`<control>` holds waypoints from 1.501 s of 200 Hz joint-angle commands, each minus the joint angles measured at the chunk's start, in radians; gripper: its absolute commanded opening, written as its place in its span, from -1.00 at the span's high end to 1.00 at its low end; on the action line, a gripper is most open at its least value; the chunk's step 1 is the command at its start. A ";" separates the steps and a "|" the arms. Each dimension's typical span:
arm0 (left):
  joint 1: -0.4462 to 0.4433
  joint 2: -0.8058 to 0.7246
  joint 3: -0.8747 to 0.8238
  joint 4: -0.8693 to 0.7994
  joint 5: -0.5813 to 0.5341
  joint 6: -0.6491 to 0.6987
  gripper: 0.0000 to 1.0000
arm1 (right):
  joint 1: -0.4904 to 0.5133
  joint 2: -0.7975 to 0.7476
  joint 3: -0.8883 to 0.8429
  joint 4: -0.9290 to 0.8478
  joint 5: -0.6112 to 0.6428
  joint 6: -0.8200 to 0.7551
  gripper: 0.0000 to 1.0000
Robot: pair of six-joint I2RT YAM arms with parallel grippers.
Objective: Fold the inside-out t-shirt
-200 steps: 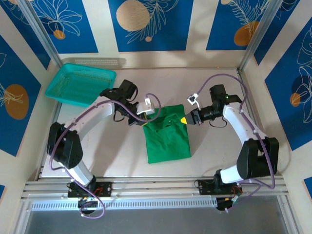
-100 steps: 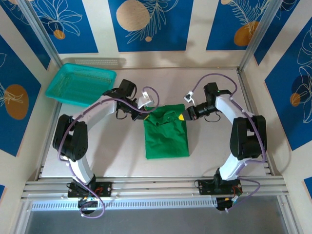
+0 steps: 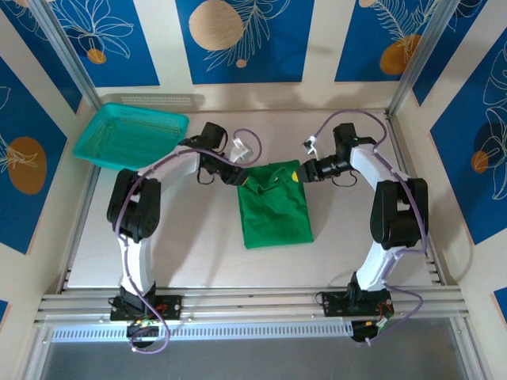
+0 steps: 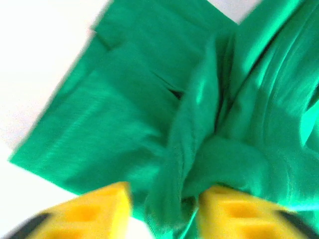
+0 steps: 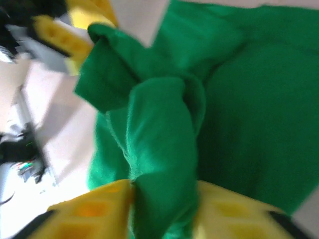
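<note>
One teal mesh basket (image 3: 131, 136) sits at the far left of the bench (image 3: 198, 245). Two white-and-black arms reach over the bench, each trailing one purple cable.

Right of the basket and slightly nearer the arm bases is the left tool (image 3: 242, 177). In the left wrist view its two yellow fingers (image 4: 94, 211) stand on either side of a bunched ridge of green cloth and are opening around it, so the left tool (image 4: 167, 209) is letting go of the t-shirt (image 4: 124, 114).

The one t-shirt (image 3: 275, 210) lies on the bench further right of the basket and nearer the arm bases than it. It is folded into an upright oblong of solid bright green. Its near part is flat and fairly smooth, while its far edge is gathered into creases and sags between the two tools that are releasing its corners. Up close the cloth is soft and matte, with folded layers and a straight edge, but both wrist views are too blurred to make out any fine print.

Farthest right of the basket, the right tool (image 3: 297, 176) meets the far right corner of the t-shirt. In the right wrist view its two yellow fingers (image 5: 94, 211) open around a thick roll of green cloth (image 5: 249, 109), letting it go, with the left tool (image 5: 55, 30) beyond the cloth at upper left
</note>
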 commanded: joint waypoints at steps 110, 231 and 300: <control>0.019 -0.081 -0.065 0.076 0.161 0.165 -0.80 | -0.020 -0.115 -0.074 0.368 0.838 0.391 -0.99; -0.047 0.125 0.121 -0.069 -0.149 -0.051 -0.57 | 0.067 0.280 0.354 -0.101 0.473 0.426 -0.07; -0.044 0.137 0.060 0.031 -0.167 -0.159 -0.25 | 0.145 0.413 0.499 -0.163 0.718 0.471 0.09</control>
